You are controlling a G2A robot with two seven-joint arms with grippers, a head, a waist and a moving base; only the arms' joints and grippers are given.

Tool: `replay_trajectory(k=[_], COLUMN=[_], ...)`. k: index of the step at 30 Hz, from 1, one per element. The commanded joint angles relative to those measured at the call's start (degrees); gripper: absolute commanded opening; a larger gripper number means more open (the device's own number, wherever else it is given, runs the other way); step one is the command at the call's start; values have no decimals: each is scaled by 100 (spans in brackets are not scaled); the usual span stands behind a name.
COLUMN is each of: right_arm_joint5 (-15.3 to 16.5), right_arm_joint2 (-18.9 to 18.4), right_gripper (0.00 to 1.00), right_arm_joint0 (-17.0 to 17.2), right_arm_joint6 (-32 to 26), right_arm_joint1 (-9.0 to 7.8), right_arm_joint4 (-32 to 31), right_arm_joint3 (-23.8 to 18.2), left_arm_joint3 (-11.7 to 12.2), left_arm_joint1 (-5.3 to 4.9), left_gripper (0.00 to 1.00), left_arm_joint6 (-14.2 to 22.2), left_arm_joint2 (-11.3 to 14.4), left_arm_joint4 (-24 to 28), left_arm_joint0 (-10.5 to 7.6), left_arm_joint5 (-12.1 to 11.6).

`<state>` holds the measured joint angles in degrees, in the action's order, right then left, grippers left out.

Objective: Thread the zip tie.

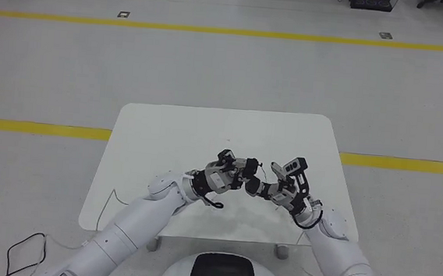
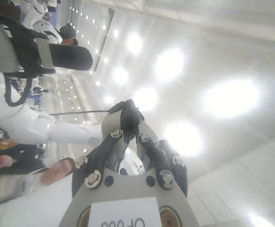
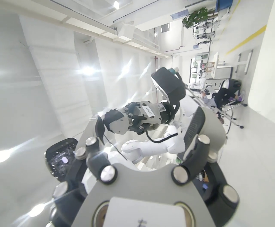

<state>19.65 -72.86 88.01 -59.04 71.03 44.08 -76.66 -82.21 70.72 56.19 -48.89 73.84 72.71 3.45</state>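
Note:
Both arms meet above the near half of the white table (image 1: 206, 137). My left gripper (image 2: 129, 111) is shut on a thin black zip tie (image 2: 79, 112), whose strap sticks out sideways from the black-padded fingertips. In the top view the left gripper (image 1: 240, 169) faces the right gripper (image 1: 254, 186) at close range. In the right wrist view my right gripper (image 3: 149, 118) is open, its fingers spread wide, with the left gripper (image 3: 120, 120) just beyond them. A thin black strand, apparently the zip tie (image 3: 106, 138), passes close by one right finger (image 3: 97, 129); I cannot tell whether they touch.
The table surface around the arms is bare white. Its near edge (image 1: 198, 236) lies just below the forearms. The floor beyond carries yellow lines (image 1: 42, 129). People and chairs show far off in the room.

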Motion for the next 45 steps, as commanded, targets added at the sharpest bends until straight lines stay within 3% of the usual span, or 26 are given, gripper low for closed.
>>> replay_trajectory(k=[1,3,6,9,16,26,28,45], right_arm_joint5=[-17,-17,-17,-17,-17,-17,-17,-17], right_arm_joint2=[-216,-435,-707,-897,-1123,-1145,-1080,-1066], right_gripper=[100,100,100,100,100,100,100,100], right_arm_joint0=[115,257,448,601,735,728,702,684], right_arm_joint6=[150,237,412,486,469,513,448,459], right_arm_joint1=[-11,-14,-5,21,92,197,212,219], right_arm_joint4=[-260,-444,-731,-828,-920,-1101,-1141,-1143], right_arm_joint3=[-206,-406,-642,-814,-951,-904,-844,-794], left_arm_joint3=[-324,-704,-1113,-1379,-1788,-2217,-2254,-2254], left_arm_joint1=[-49,-113,-198,-269,-403,-538,-555,-555], left_gripper=[0,0,0,0,0,0,0,0], left_arm_joint6=[-463,-778,-865,-817,-752,-525,-445,-445], left_arm_joint2=[-143,-296,-521,-731,-1176,-1772,-1818,-1818], left_arm_joint4=[71,17,65,56,-61,-77,-63,-63], left_arm_joint0=[223,473,845,1145,1676,2172,2232,2232], left_arm_joint5=[127,219,325,343,329,295,378,378])
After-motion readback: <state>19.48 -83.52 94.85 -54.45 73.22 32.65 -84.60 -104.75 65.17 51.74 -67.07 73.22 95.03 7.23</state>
